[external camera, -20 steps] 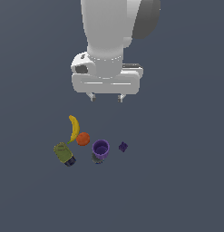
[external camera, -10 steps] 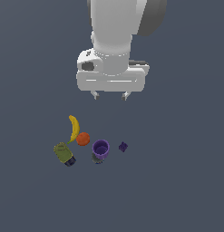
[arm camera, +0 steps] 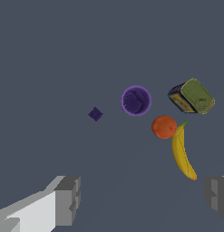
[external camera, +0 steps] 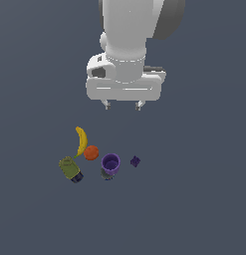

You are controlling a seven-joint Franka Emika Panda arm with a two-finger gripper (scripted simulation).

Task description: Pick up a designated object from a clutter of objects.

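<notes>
The tiny dark purple block (external camera: 135, 161) lies on the grey floor, a little to the exterior view's right of the purple cup (external camera: 110, 164); it also shows in the wrist view (arm camera: 95, 113). The cup (arm camera: 136, 100), an orange fruit (external camera: 91, 152), a yellow banana (external camera: 81, 140) and a can with an olive-green lid and dark blue sides form the clutter beside it. My gripper (external camera: 123, 105) hangs open and empty high above the objects. Its fingertips (arm camera: 68, 199) show wide apart in the wrist view.
In the wrist view the orange fruit (arm camera: 164, 126) touches the banana (arm camera: 182, 154), and the can stands upright near them. Plain dark grey floor surrounds the group.
The arm has moved toward the exterior view's right and slightly up in the picture. The objects have not moved. The gripper has stayed open.
</notes>
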